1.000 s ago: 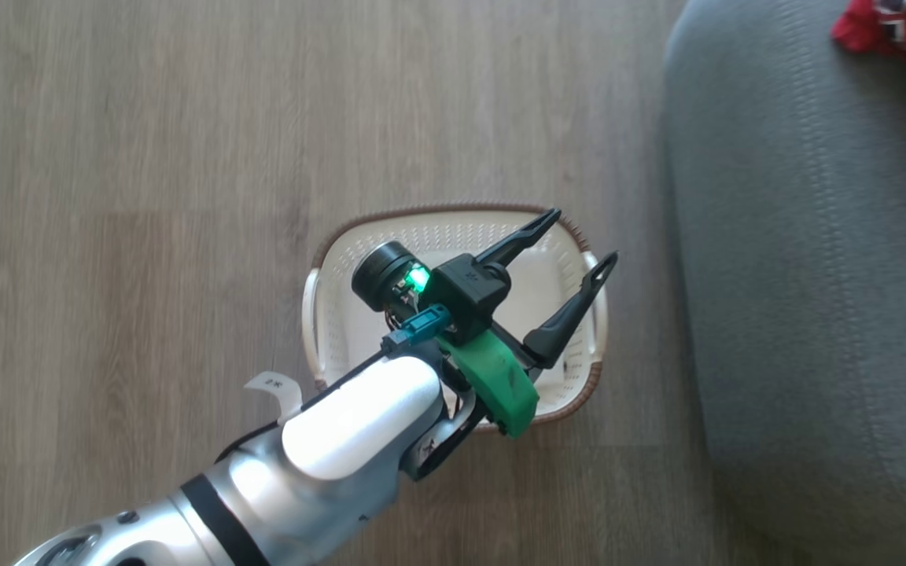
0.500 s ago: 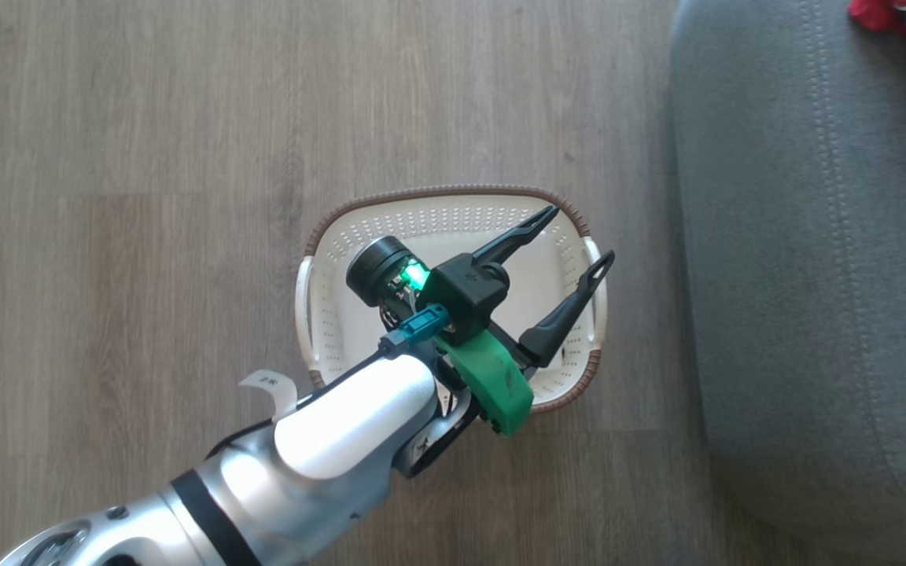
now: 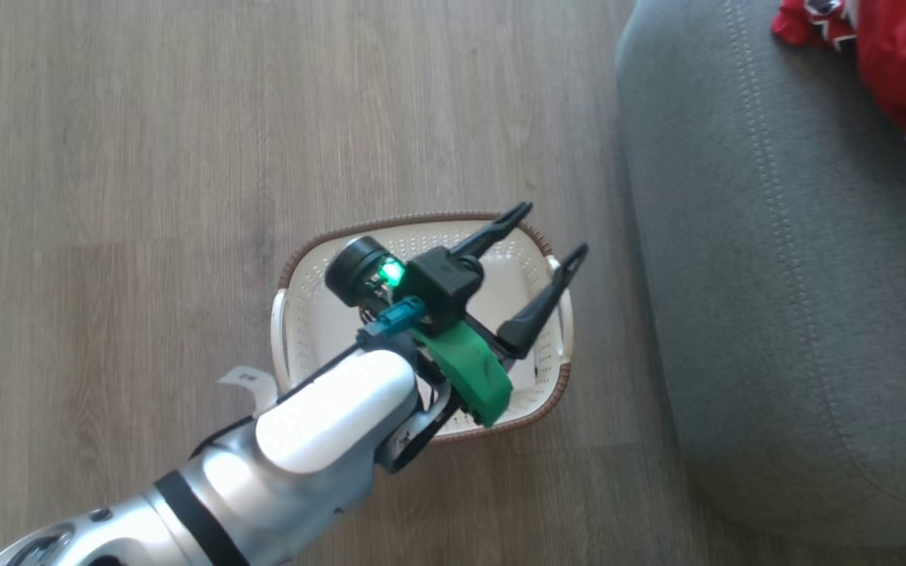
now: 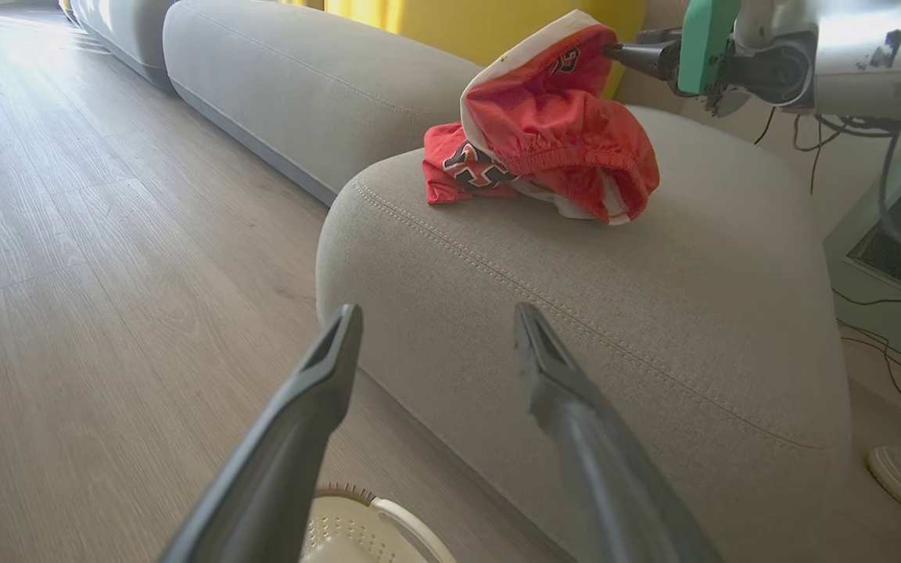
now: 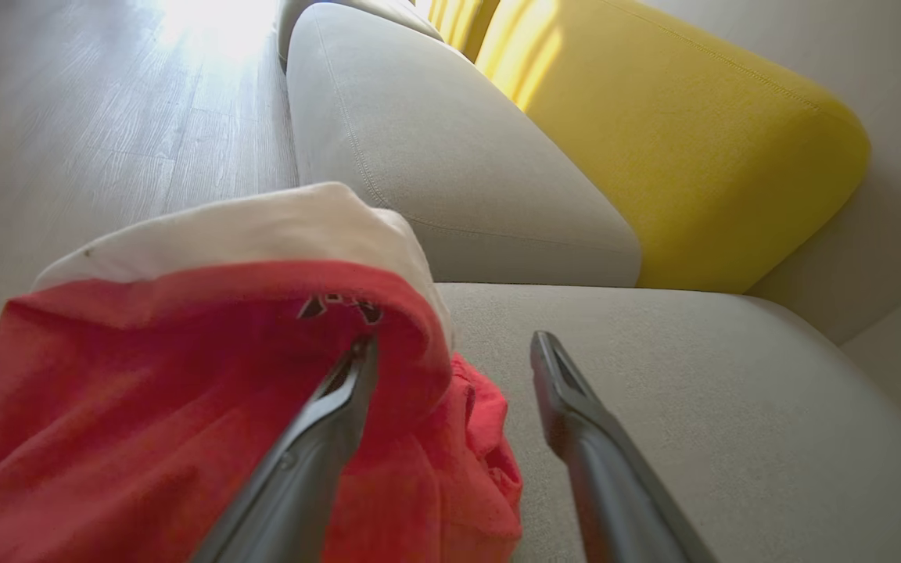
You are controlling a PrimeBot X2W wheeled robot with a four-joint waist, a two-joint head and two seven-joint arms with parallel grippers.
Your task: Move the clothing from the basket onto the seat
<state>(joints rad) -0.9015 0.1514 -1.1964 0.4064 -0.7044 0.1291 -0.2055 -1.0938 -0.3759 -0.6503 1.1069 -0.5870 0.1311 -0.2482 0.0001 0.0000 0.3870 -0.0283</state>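
Clothing [image 5: 145, 391] lay on seat [image 5: 693, 407]; right gripper [image 5: 452, 342] spread, 1 finger [image 5: 314, 446] tucked in fabric; we judged slow, straight withdrawal best. Left gripper [image 3: 555, 228] hung spread above basket [image 3: 303, 330].

The left gripper [image 3: 555, 229] is carried at the end of a pale forearm [image 3: 331, 409], stretched from the lower left of the head view; its fingers [image 3: 535, 310] are spread wide; the right gripper [image 5: 454, 344] is likewise parted, fingers well apart.

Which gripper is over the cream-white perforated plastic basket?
The left gripper, jaws open above the basket; the right gripper is at the red white-trimmed clothing on the grey fabric sofa.
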